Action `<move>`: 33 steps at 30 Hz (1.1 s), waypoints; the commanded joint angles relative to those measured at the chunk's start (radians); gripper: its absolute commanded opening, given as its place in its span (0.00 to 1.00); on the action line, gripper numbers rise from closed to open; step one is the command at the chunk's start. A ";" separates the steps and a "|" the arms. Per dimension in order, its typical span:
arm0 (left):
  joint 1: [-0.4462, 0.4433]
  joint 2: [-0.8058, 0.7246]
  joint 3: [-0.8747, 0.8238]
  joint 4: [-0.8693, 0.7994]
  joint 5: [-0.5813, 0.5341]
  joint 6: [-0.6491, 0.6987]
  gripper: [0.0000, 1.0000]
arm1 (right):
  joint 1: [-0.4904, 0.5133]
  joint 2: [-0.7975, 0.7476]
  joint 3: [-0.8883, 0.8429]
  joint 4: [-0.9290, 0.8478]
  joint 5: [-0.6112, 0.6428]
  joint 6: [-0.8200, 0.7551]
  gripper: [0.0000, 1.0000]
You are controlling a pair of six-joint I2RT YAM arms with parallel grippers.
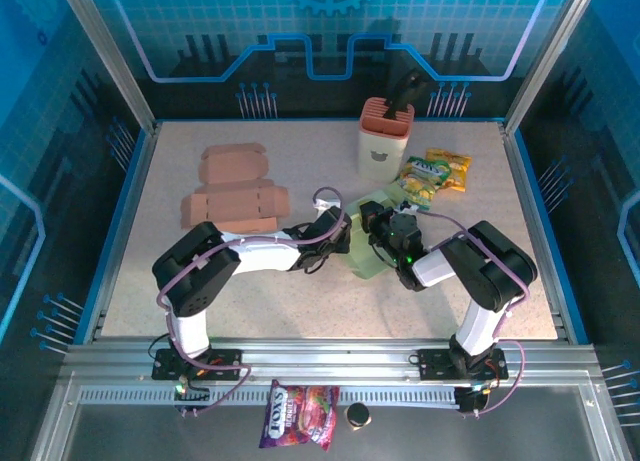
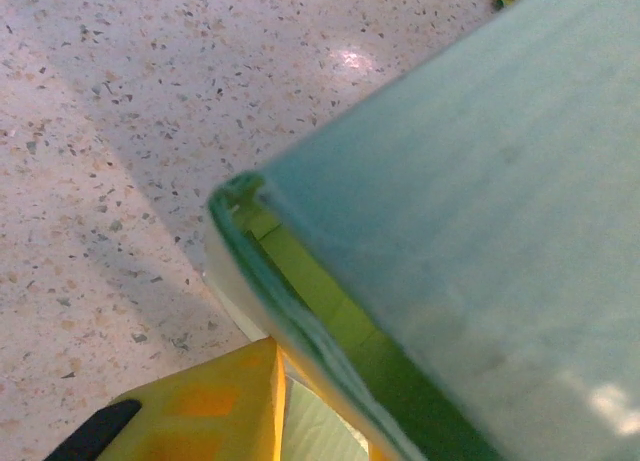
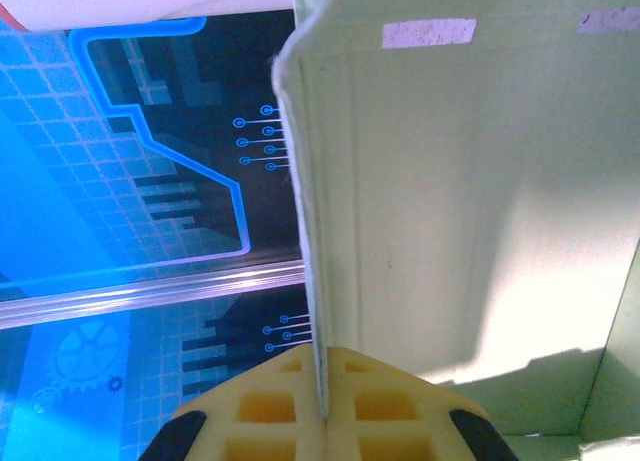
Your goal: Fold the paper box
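Observation:
The pale green paper box [image 1: 358, 253] stands half-formed at the table's middle, between my two grippers. My left gripper [image 1: 335, 231] reaches it from the left. In the left wrist view one box wall [image 2: 300, 331] runs between the yellow fingers [image 2: 215, 406], and the near fingertip presses against it. The left gripper [image 2: 320, 401] is part open around that wall. My right gripper [image 1: 380, 233] comes from the right. It [image 3: 325, 413] is shut on the thin upright edge of a box panel [image 3: 450, 201], which rises straight out of the closed pads [image 3: 270, 411].
Flat brown cardboard boxes [image 1: 235, 193] lie at the back left. A pink holder [image 1: 385, 136] with a dark tool stands at the back, with snack packets [image 1: 436, 171] beside it. A purple snack bag [image 1: 298, 414] and a small jar [image 1: 357, 415] rest on the front rail.

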State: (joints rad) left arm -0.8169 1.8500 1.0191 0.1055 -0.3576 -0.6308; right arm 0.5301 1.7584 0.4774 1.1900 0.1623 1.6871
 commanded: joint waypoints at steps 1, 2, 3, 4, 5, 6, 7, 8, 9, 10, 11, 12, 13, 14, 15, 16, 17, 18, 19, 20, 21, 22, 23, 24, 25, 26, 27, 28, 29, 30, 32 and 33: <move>0.005 0.034 0.038 -0.007 -0.061 -0.027 0.23 | 0.032 0.020 0.010 -0.052 -0.028 0.017 0.00; 0.003 0.035 0.042 -0.007 -0.065 -0.026 0.22 | 0.033 0.021 0.012 -0.055 -0.026 0.023 0.00; 0.003 0.037 0.045 -0.009 -0.067 -0.026 0.21 | 0.033 0.021 0.015 -0.061 -0.024 0.029 0.00; 0.004 0.038 0.047 -0.009 -0.071 -0.027 0.20 | 0.033 0.019 0.018 -0.069 -0.021 0.037 0.00; 0.002 0.040 0.049 -0.006 -0.073 -0.025 0.19 | 0.033 0.015 0.020 -0.078 -0.019 0.044 0.00; 0.002 0.040 0.048 -0.002 -0.072 -0.023 0.19 | 0.036 0.012 0.024 -0.091 -0.017 0.051 0.00; 0.001 0.039 0.048 0.010 -0.072 -0.019 0.18 | 0.037 0.006 0.029 -0.112 -0.012 0.061 0.00; 0.000 0.037 0.044 0.019 -0.075 -0.013 0.18 | 0.038 -0.004 0.034 -0.135 -0.006 0.064 0.00; -0.001 0.036 0.041 0.027 -0.076 -0.008 0.18 | 0.040 -0.013 0.040 -0.157 -0.002 0.068 0.00; -0.001 0.035 0.038 0.042 -0.078 0.001 0.17 | 0.042 -0.018 0.047 -0.181 0.002 0.073 0.00; -0.001 0.035 0.034 0.057 -0.080 0.014 0.17 | 0.045 -0.024 0.053 -0.200 0.005 0.079 0.00; -0.001 0.038 0.031 0.073 -0.079 0.024 0.18 | 0.044 -0.026 0.057 -0.212 0.009 0.084 0.00; 0.000 0.041 0.030 0.085 -0.080 0.034 0.19 | 0.045 -0.027 0.058 -0.222 0.015 0.094 0.00; 0.001 0.048 0.031 0.097 -0.075 0.045 0.23 | 0.047 -0.026 0.059 -0.224 0.020 0.098 0.00; -0.001 0.053 0.036 0.100 -0.078 0.054 0.27 | 0.047 -0.026 0.061 -0.226 0.022 0.100 0.00; 0.000 0.059 0.041 0.103 -0.081 0.060 0.28 | 0.047 -0.025 0.060 -0.229 0.024 0.100 0.00; 0.000 0.065 0.044 0.105 -0.087 0.064 0.28 | 0.047 -0.024 0.064 -0.231 0.025 0.101 0.00; 0.002 0.069 0.045 0.109 -0.093 0.066 0.28 | 0.046 -0.022 0.064 -0.234 0.025 0.101 0.00; 0.002 0.073 0.049 0.110 -0.097 0.068 0.28 | 0.047 -0.022 0.064 -0.236 0.026 0.104 0.00; 0.004 0.078 0.051 0.111 -0.100 0.066 0.27 | 0.046 -0.018 0.064 -0.234 0.025 0.103 0.00; 0.004 0.081 0.055 0.111 -0.105 0.066 0.26 | 0.047 -0.017 0.064 -0.235 0.024 0.105 0.00; 0.004 0.084 0.061 0.104 -0.111 0.065 0.25 | 0.047 -0.018 0.064 -0.240 0.022 0.106 0.00; 0.004 0.088 0.067 0.097 -0.120 0.062 0.25 | 0.047 -0.019 0.066 -0.244 0.019 0.106 0.00; 0.005 0.089 0.071 0.092 -0.126 0.062 0.24 | 0.046 -0.021 0.066 -0.248 0.019 0.107 0.00; 0.004 0.091 0.074 0.087 -0.135 0.061 0.22 | 0.046 -0.026 0.067 -0.256 0.016 0.106 0.00; 0.005 0.093 0.080 0.080 -0.144 0.058 0.19 | 0.047 -0.028 0.067 -0.262 0.016 0.106 0.00; 0.005 0.095 0.088 0.064 -0.157 0.050 0.18 | 0.046 -0.033 0.070 -0.267 0.017 0.107 0.00; 0.005 0.097 0.091 0.055 -0.165 0.044 0.16 | 0.047 -0.035 0.070 -0.272 0.017 0.106 0.00; 0.005 0.098 0.093 0.056 -0.166 0.042 0.12 | 0.047 -0.038 0.071 -0.276 0.017 0.110 0.00; 0.005 0.099 0.095 0.054 -0.170 0.039 0.09 | 0.047 -0.043 0.073 -0.285 0.017 0.110 0.00; 0.005 0.101 0.100 0.050 -0.174 0.035 0.04 | 0.047 -0.051 0.077 -0.304 0.014 0.108 0.03; 0.005 0.101 0.101 0.048 -0.175 0.035 0.01 | 0.045 -0.057 0.079 -0.314 0.012 0.110 0.06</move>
State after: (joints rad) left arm -0.8192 1.9240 1.0760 0.1215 -0.5182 -0.5789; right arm 0.5381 1.7157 0.5545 0.9920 0.2356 1.7809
